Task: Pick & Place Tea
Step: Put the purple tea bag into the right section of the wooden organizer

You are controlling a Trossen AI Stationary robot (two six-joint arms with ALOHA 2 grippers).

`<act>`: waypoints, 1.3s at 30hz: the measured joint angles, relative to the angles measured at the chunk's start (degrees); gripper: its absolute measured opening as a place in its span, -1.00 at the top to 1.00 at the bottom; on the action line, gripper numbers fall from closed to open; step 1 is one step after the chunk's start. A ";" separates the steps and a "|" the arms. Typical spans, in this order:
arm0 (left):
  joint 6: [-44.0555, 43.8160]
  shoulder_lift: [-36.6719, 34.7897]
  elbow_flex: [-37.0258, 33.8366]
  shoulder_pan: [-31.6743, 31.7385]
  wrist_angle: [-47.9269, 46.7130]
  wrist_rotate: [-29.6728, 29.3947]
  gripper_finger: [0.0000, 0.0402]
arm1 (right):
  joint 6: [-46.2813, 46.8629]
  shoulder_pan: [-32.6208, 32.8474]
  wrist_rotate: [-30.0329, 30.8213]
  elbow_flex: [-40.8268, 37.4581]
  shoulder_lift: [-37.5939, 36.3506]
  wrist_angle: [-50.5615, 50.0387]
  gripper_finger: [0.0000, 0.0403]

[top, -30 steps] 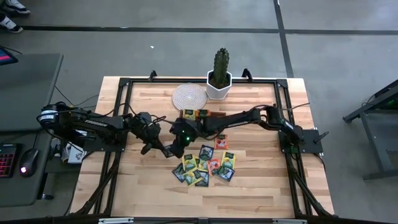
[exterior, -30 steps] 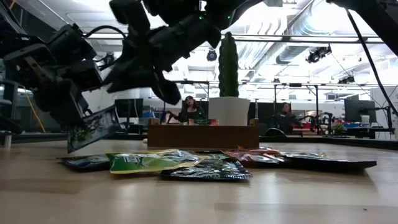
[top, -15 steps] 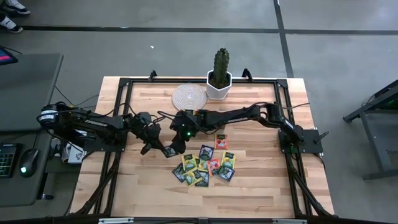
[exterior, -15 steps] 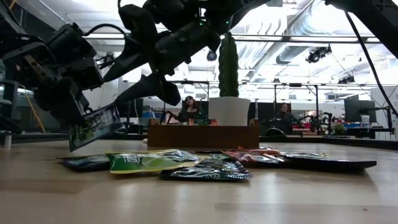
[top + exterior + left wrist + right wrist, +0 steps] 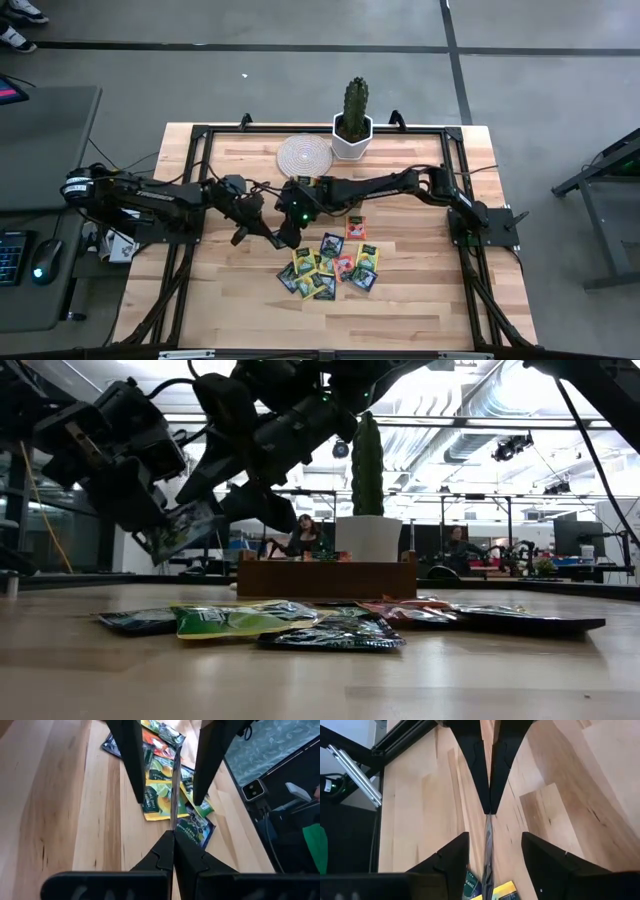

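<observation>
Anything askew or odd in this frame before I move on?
Yes: one tea packet hangs tilted in mid-air, pinched at its edge by the shut left hand. The right hand straddles it with fingers open, not gripping. The other packets lie overlapped in a loose heap.

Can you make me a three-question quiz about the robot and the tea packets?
1. Where is the white pot with the green cactus?
A. far edge of the table
B. on the packet pile
C. on the floor

2. How many packets are lifted off the wooden table?
A. none
B. one
C. five

3. The right gripper is
A. open
B. shut
C. hidden

Answers: 1 A, it stands beside the round woven mat. 2 B, the left gripper pinches one flat tea packet in the air. 3 A, its fingers stand apart around that packet.
</observation>
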 joint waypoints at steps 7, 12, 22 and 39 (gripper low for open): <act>0.36 0.00 0.04 0.00 -0.39 0.23 1.00 | 0.17 0.00 -0.02 0.00 0.00 -0.02 0.55; 0.01 0.00 0.04 0.00 -0.37 0.36 1.00 | -0.33 0.00 0.00 0.00 0.00 0.00 0.95; -0.24 -1.37 0.04 0.02 0.57 -0.56 0.86 | -1.19 1.87 7.73 0.00 -0.62 -0.47 0.98; -4.67 -25.64 0.11 19.07 0.17 1.67 0.36 | 0.02 5.26 28.78 -0.05 -9.32 -2.72 1.00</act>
